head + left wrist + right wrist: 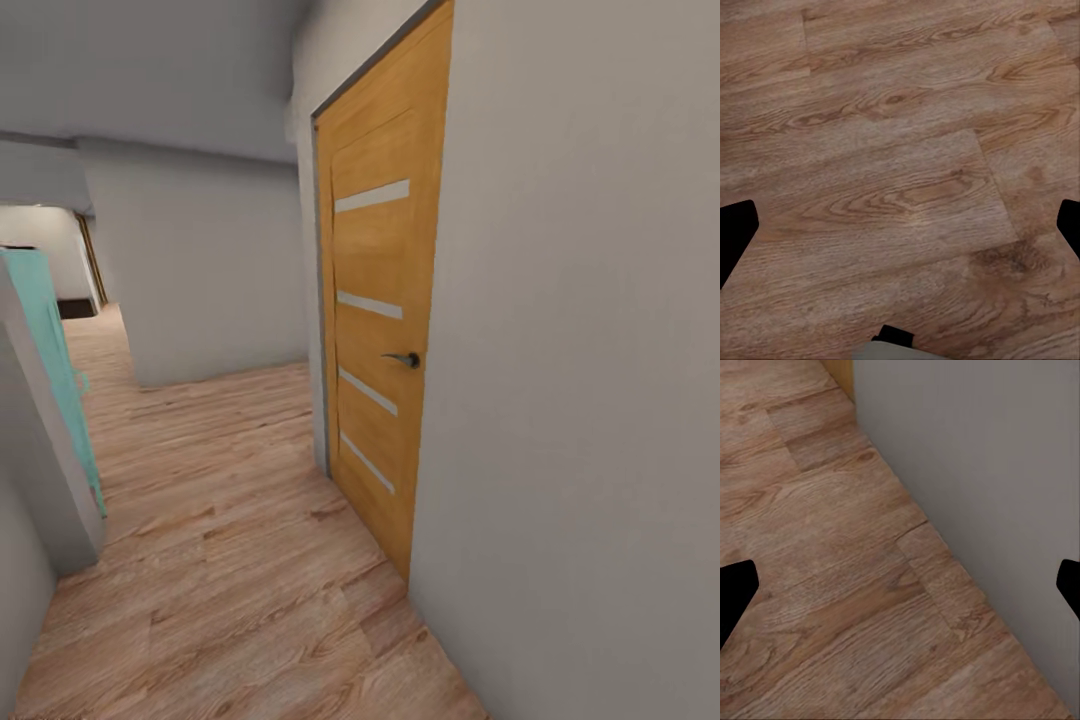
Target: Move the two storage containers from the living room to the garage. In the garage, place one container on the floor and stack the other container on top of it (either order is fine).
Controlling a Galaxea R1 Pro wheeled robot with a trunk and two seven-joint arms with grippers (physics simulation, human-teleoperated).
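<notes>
The left jaws stand wide over bare wood-plank floor, dark fingertips at either edge of the wrist view with nothing between them. The right jaws are spread as wide and as empty, hanging above the seam where the planks meet a grey wall.

From the head camera, the robot faces down a narrow hallway. A closed wooden door with pale inset strips and a dark lever handle sits just beside it on the right, set into that grey wall. On the left a turquoise panel leans at the edge of a wall corner, and the corridor bends away past a pale block of wall toward a brighter room beyond.

Neither orange-red bin appears in these frames, and the floor underfoot is plank, not garage concrete, so the robot is judged to be in transit with no bin yet collected. Doing this leg well likely means holding the middle of the passage, clear of the right-hand wall and door frame, arms tucked low, jaws left wide for the pickup.
</notes>
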